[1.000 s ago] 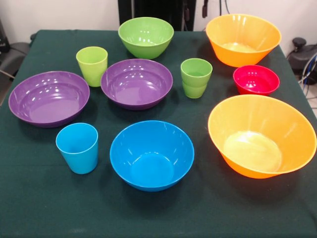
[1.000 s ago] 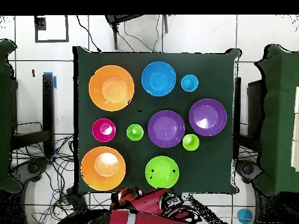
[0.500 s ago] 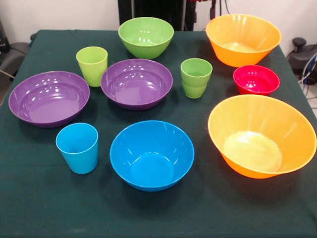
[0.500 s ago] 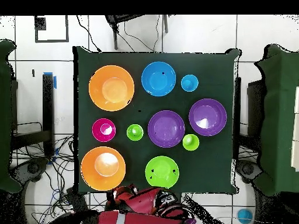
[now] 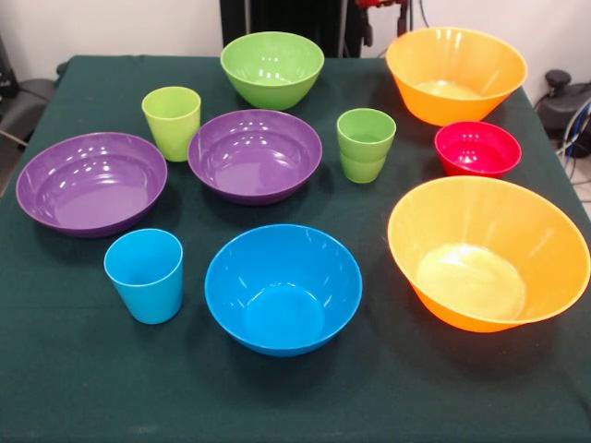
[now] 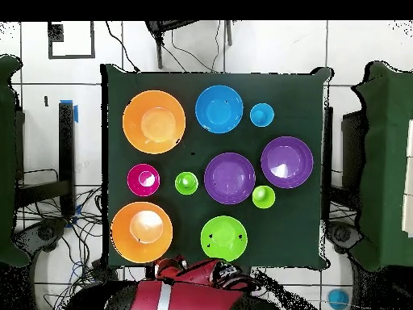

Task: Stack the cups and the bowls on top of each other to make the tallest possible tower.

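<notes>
Red and black arm (image 6: 189, 291) low at table's edge (image 6: 121, 262); gripper state cannot be told. Closest: green bowl (image 5: 271, 67) and far orange bowl (image 5: 455, 72). Spread apart, unstacked: red bowl (image 5: 477, 148), ridged green cup (image 5: 366, 144), two purple bowls (image 5: 255, 154), yellow-green cup (image 5: 172, 121), blue bowl (image 5: 283, 287), sky blue cup (image 5: 145, 274), near orange bowl (image 5: 487, 251). No readable writing.

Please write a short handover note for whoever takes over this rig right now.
Gripper: state cannot be told; only the red and black arm shows, at the table's robot-side edge, holding nothing that can be seen.
Layout: all ten pieces stand apart and upright: two orange bowls, two purple bowls, blue bowl, green bowl, red bowl, sky blue cup, yellow-green cup, ridged green cup.
Done: nothing stacked.
Left: the whole tower; probably an orange bowl as base.
</notes>
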Tool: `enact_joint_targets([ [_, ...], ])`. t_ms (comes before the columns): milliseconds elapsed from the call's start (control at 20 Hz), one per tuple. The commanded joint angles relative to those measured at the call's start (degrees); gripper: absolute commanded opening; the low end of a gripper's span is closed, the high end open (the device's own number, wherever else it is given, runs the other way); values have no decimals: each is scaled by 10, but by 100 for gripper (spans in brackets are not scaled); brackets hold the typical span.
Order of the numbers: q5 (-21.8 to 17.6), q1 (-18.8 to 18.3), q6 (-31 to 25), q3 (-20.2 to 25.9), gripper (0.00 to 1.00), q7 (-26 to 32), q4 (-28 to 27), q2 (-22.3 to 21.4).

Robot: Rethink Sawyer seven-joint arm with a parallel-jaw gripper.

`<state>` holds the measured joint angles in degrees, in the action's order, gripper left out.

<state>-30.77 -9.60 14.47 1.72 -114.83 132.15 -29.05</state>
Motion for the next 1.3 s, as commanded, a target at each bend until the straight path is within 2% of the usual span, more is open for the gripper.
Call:
enact_joint_targets([
  [50,20,15,61,43,100,-76,-108,77],
  [350,4,9,86,42,100,-65,-130,112],
  [700,10,0,55,46,100,-65,-113,87],
  [900,20,1,34,49,100,-67,-95,57],
  [1300,46,-22,-56,95,100,-74,-28,-63],
])
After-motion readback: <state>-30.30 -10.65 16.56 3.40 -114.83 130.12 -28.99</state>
